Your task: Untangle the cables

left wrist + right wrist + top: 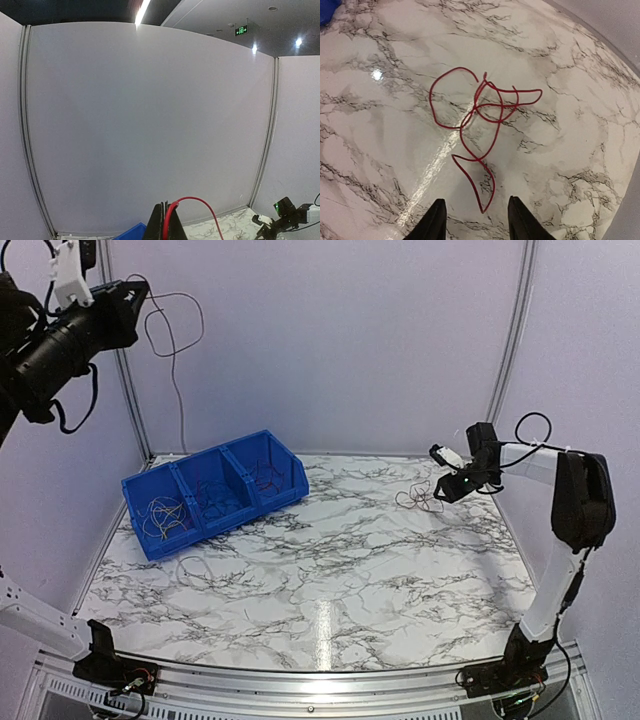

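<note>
Left claw [165, 220]: you see it high above the left side, clamped on a thin red wire [200, 201] that arcs out from between its fingers.
Right claw [476, 202]: fingers spread apart, hovering just over a looped tangle of thin red wire [480, 112].
Tangle location: flat on the white marble-patterned desk [560, 150], far right.
Blue plastic three-compartment bin [296, 480]: far left of the desk; pale thin wires [165, 515] lie in its left compartment.
Loose thin wire loop [195, 565]: on the desk, just in front of the bin.
</note>
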